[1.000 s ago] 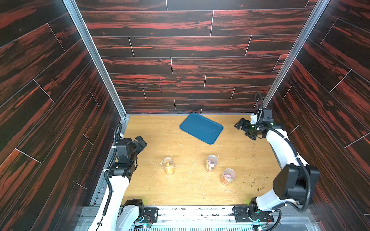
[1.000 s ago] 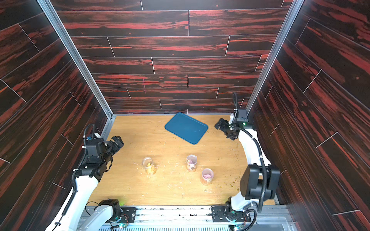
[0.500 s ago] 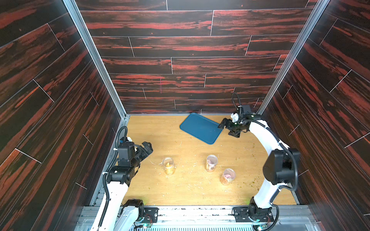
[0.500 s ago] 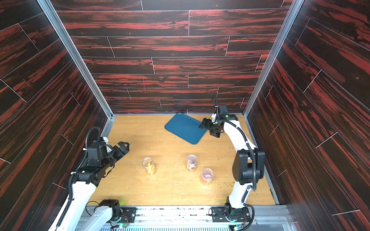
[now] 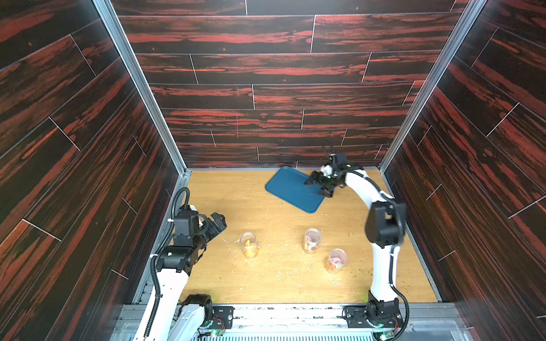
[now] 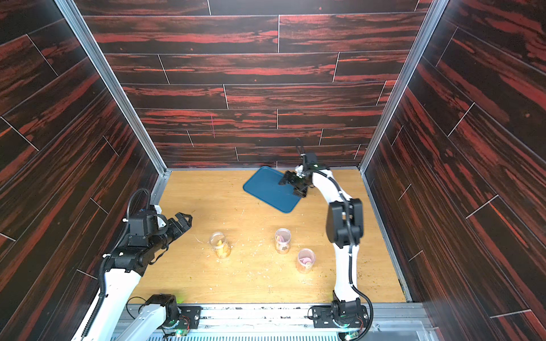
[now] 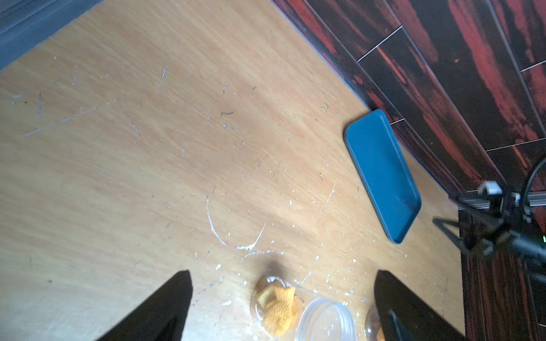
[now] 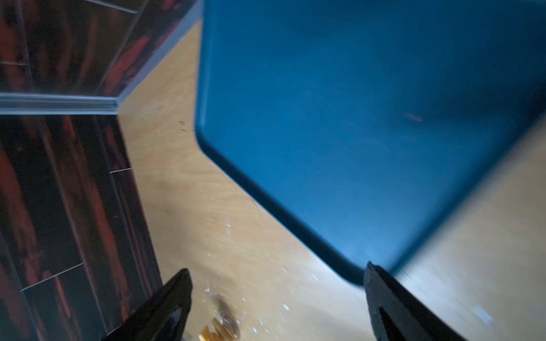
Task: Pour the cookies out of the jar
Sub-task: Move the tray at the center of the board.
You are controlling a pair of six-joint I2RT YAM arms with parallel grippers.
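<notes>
My left gripper (image 5: 220, 223) gaped empty, jar (image 5: 249, 245) of cookies (image 7: 279, 307) at its 4 o'clock, right gripper (image 5: 316, 188) gaped empty over tray (image 5: 283, 189).

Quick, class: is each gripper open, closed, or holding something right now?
Left gripper: open, holding nothing.
Right gripper: open, holding nothing, fingers at the edge of the blue tray.

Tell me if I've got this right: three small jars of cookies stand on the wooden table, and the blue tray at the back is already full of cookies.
Not quite: the blue tray at the back holds no cookies. It is bare, as both top views and the right wrist view show. The three small jars of cookies do stand on the wooden table.
</notes>
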